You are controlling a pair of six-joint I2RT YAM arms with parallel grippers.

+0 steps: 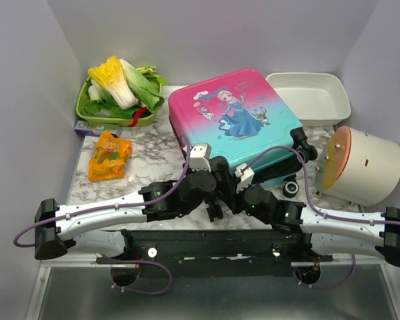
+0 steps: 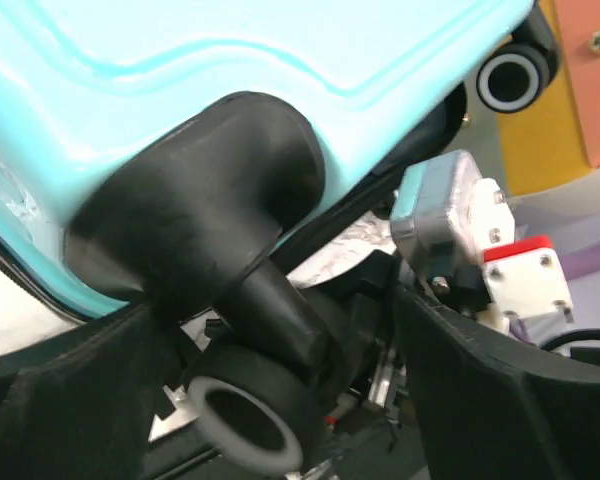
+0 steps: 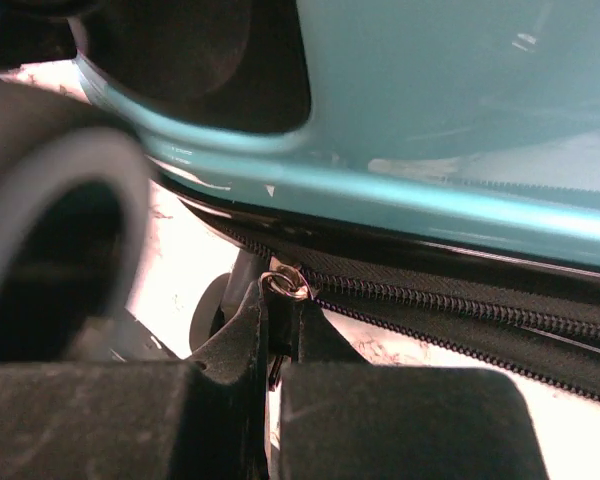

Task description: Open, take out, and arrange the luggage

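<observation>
On the marble-patterned tabletop (image 1: 153,157), seen from above, the small hard-shell suitcase (image 1: 233,113), pink fading to teal with a cartoon princess print, lies flat with its lid down at the centre, wheeled end to the near side, and the left arm (image 1: 107,210) and right arm (image 1: 340,223) meet at its near edge. Around it stand a green plastic basket of leafy vegetables (image 1: 87,110) near its far-left corner, a white rectangular tray (image 1: 333,100) near its far-right corner, a white drum with an orange lid (image 1: 370,167) lying on its side close to the wheels, and an orange snack bag (image 1: 109,155) well apart on the left. From the left wrist, the left claw (image 2: 270,400) is released, its dark fingers spread either side of a black caster wheel with a pale tyre (image 2: 245,430) under the teal shell, not pinching it as far as I can tell. From the right wrist, the right claw (image 3: 280,330) is clenched on the small metal zipper pull (image 3: 285,283) at the black zip track below the teal rim. The step in hand looks like unzipping; I judge it best to drag the pull along the line of the track, low and steady, while the left claw braces the shell against sliding. Room is tight: the two wrists crowd each other, and the drum narrows the way round the wheeled corner, while the left side looks freer
</observation>
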